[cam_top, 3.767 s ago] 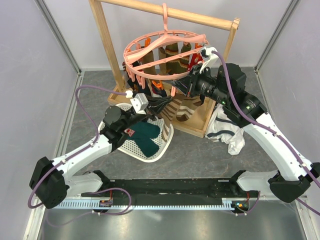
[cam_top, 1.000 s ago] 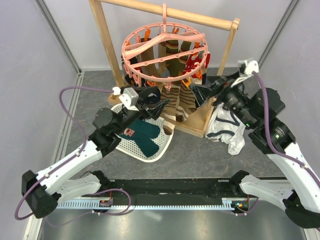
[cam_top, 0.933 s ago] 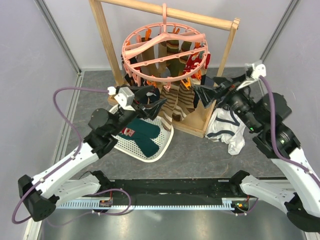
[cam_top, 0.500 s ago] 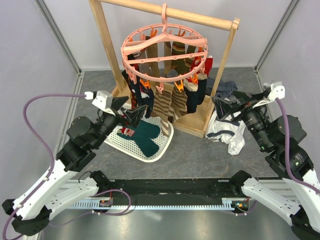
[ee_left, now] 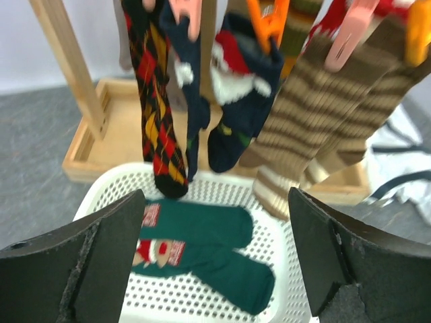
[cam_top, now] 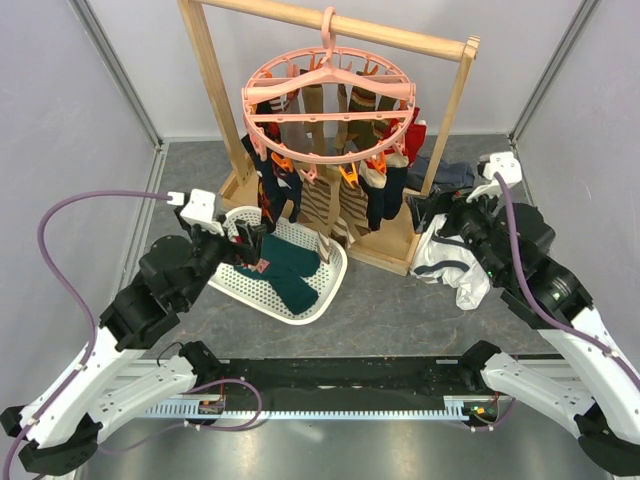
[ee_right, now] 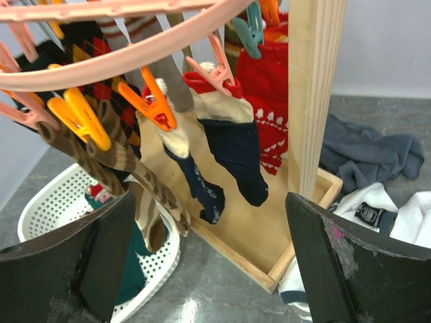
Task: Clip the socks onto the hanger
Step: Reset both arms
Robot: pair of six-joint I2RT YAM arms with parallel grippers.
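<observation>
Grey tabletop point(cam_top: 400, 305), pale walls point(cam_top: 60, 130), pink hanger point(cam_top: 330, 114)

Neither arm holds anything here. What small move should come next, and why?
Probably lower the left gripper onto the dark teal socks in the white basket: its fingers stand open and empty above them, and these socks are not yet clipped to the hanger.

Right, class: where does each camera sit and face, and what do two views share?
Top external: above and behind, facing the round pink plastic ring hanger; left arm and right arm show.
Left wrist: wrist-mounted, facing the white mesh basket; open jaws show.
Right wrist: wrist-mounted, facing the wooden rack post; open jaws show.
Both wrists see the basket.
</observation>
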